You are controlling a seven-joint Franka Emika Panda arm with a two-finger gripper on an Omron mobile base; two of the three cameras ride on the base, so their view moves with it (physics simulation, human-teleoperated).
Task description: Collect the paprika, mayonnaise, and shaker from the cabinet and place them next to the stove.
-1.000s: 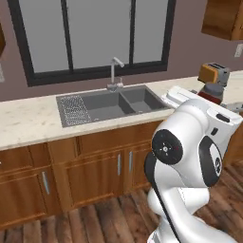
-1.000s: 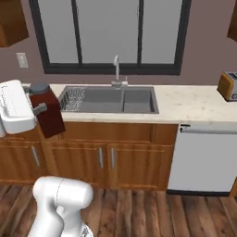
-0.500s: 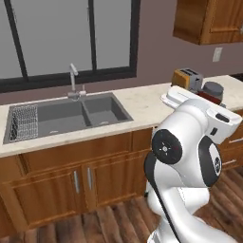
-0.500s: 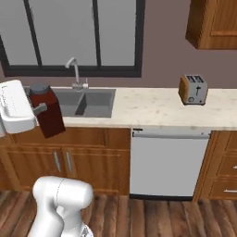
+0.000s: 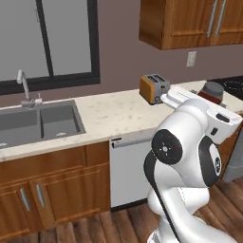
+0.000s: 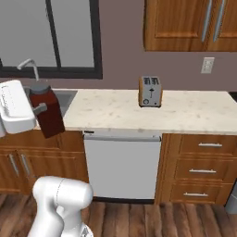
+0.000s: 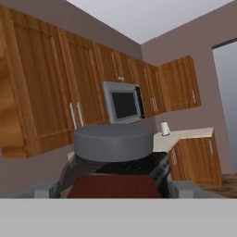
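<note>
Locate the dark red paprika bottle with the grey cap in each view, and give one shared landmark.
Left base view: the dark red paprika bottle sits at the right, behind the white arm, mostly cap showing.
Right base view: bottle at the left, tilted, before the counter edge.
Hand view: bottle bottom centre, grey cap nearest the camera.
Landmark: the brown-sided toaster on the pale counter, in both base views.

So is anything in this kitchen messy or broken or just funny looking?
Nothing is spilled or broken. The toaster stands straight on the counter, and the wall cabinets' doors are shut. The one funny sight is the paprika bottle up in the air, leaning a little, carried in the gripper.
</note>
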